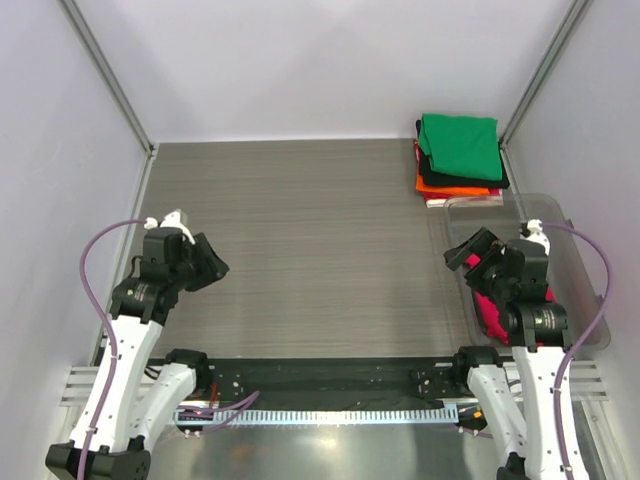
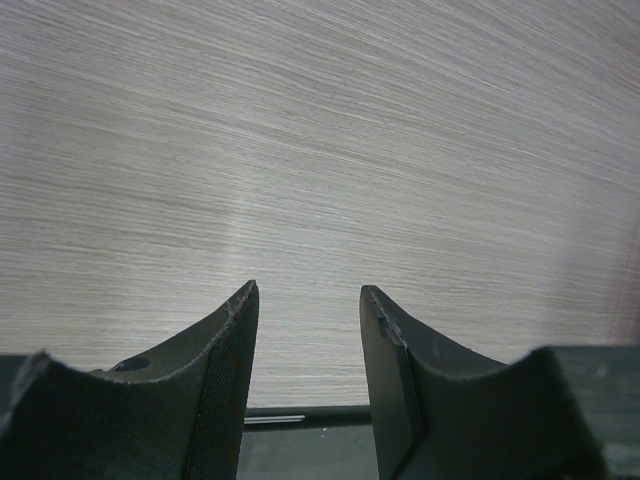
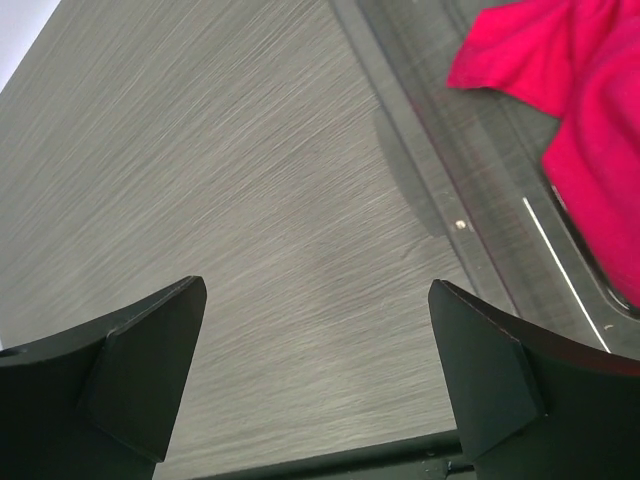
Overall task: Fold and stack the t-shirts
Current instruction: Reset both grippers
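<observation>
Grey wood-grain table (image 1: 300, 240): its middle serves as folding space.
Clear bin (image 1: 560, 215): lower right, keeps unfolded stock together.
Folded stack (image 1: 455, 187): upper right corner, out of the way, green t-shirt (image 1: 458, 145) on top.
Magenta t-shirt (image 3: 590, 90): crumpled in the bin, likely next.
Right gripper (image 3: 317, 288): jaws wide, empty, beside the bin.
Left gripper (image 2: 307, 290): partly open, empty, left side.

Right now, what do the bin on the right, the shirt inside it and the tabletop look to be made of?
Bin: clear, glossy hard plastic; the grain beneath shows through its wall. Magenta-pink shirt: soft matte cloth, lying in folds. Tabletop: grey wood-grain, likely laminate; fine straight streaks, faint sheen.
</observation>
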Motion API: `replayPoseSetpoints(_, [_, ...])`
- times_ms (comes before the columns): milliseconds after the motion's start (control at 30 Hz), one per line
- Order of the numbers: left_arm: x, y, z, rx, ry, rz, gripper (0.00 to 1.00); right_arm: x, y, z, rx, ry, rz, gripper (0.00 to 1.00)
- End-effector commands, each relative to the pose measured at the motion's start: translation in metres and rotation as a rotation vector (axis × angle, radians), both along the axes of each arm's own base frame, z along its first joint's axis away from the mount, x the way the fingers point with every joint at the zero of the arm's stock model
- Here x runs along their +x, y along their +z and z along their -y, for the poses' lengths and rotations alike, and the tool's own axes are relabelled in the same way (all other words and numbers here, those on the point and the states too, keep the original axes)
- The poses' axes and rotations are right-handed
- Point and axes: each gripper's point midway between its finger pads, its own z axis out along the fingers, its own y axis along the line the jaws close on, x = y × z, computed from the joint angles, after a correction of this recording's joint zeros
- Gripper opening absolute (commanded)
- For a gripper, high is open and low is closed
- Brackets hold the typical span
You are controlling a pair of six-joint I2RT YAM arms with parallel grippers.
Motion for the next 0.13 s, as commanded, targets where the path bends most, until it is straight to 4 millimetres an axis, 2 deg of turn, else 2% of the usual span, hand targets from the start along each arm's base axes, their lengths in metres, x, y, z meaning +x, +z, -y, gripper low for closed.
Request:
replayPoseSetpoints(0, [0.004, 0.007, 0.001, -0.012, 0.006, 0.038, 0.47, -0.003, 0.013, 0.014, -0.019, -0.098, 0.03, 1.0])
replayPoseSetpoints(100, [0.005, 0.007, 0.001, -0.012, 0.006, 0.04, 0.47, -0.007, 0.009, 0.029, -0.05, -0.193, 0.008, 1.0])
